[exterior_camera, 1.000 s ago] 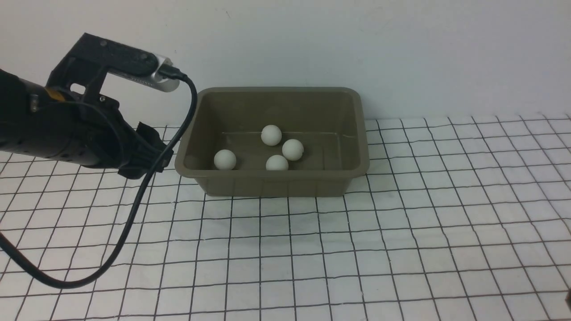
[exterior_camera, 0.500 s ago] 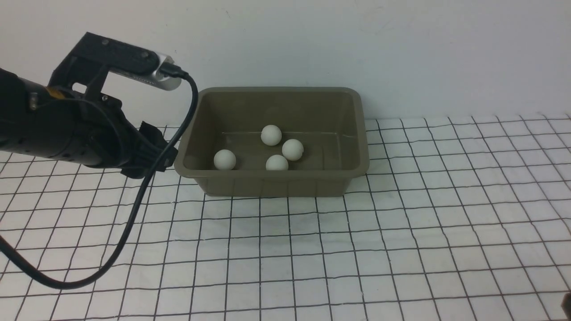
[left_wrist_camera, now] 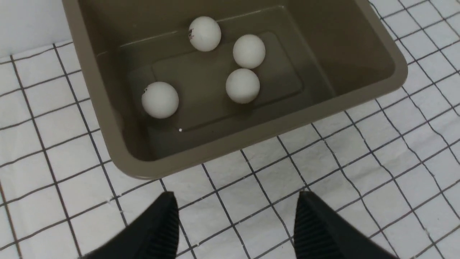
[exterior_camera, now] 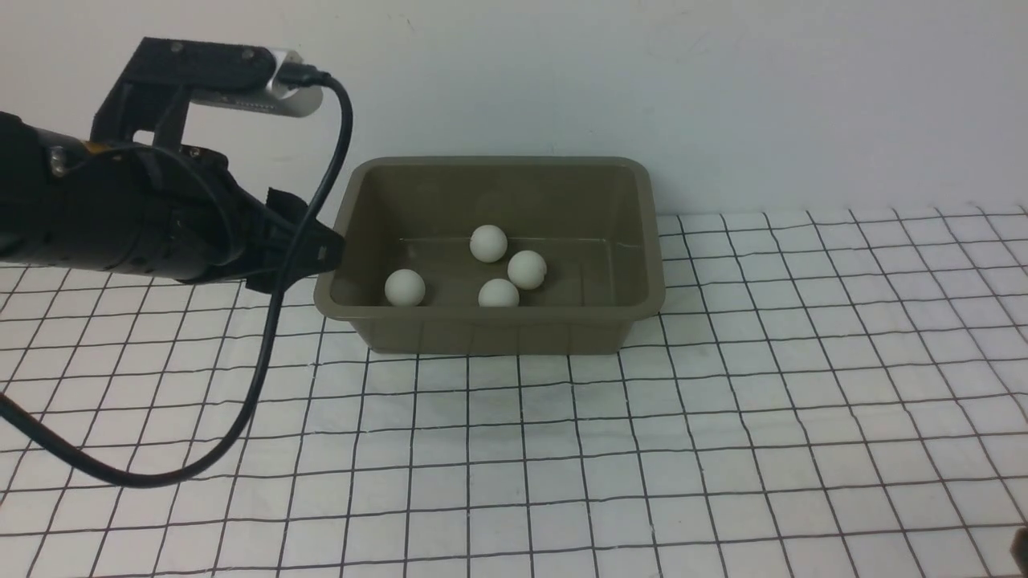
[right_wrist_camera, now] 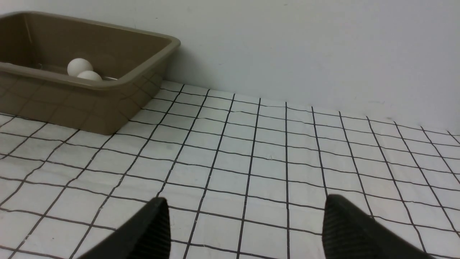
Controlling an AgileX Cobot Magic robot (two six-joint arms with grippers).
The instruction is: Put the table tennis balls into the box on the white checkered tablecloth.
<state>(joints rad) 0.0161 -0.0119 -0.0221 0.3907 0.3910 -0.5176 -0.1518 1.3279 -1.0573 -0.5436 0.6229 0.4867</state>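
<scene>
Several white table tennis balls (exterior_camera: 527, 269) lie on the floor of the olive-grey box (exterior_camera: 490, 317), which stands on the white checkered tablecloth (exterior_camera: 723, 441) against the back wall. Three balls cluster in the middle and one (exterior_camera: 405, 287) lies near the left wall. My left gripper (exterior_camera: 323, 250) hovers at the box's left rim. In the left wrist view it (left_wrist_camera: 235, 196) is open and empty above the cloth, short of the box (left_wrist_camera: 273, 126) and balls (left_wrist_camera: 242, 85). My right gripper (right_wrist_camera: 245, 198) is open and empty, high over the cloth, far right of the box (right_wrist_camera: 90, 104).
A plain wall runs close behind the box. The left arm's black cable (exterior_camera: 241, 401) loops down over the cloth at the front left. Bare checkered cloth (right_wrist_camera: 251, 154) stretches in front of and to the right of the box.
My left arm has lifted slightly and moved right, bringing its fingertips up to the box's left rim. The balls and the right gripper have not moved.
</scene>
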